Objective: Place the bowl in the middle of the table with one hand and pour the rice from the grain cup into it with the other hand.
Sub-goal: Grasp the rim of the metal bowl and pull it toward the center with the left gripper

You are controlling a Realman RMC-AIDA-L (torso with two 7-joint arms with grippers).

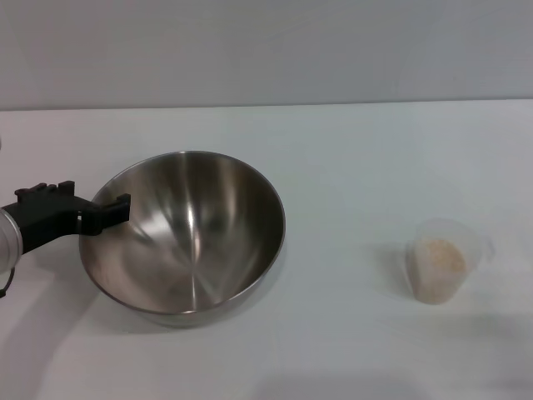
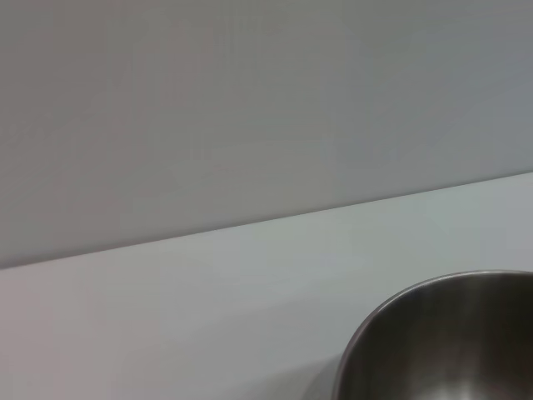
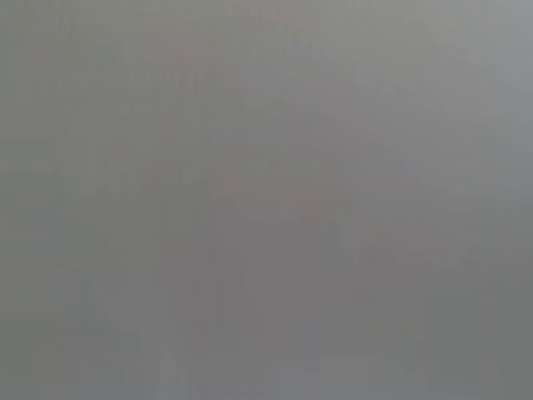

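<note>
A: What's the setting?

B: A plain white bench (image 1: 350,167) runs back to a bare grey wall (image 1: 266,50); the left wrist view shows the same wall, the bench's far edge, and part of the bowl's rim.

A: Where is the left claw (image 1: 112,212)?

B: Reaching in from the bench's left edge, black on a silver wrist, right at the near-left rim of the stainless-steel mixing bowl (image 1: 187,233). One finger (image 1: 108,212) lies across the rim toward the inside. Whether a second finger sits under the rim, or whether the claw is clamped on the bowl, I cannot tell.

A: And the bowl itself?

B: Upright on the bench, left of the middle, nearer the front edge than the far one. Its brushed inside shines and holds nothing that I can see.

A: The rice?

B: Off-white rice (image 1: 439,260) sits in the translucent grain cup (image 1: 443,260), which stands upright toward the bench's right edge, well apart from the bowl.

A: The right claw?

B: It shows in no view. The right wrist view gives only flat grey.
</note>
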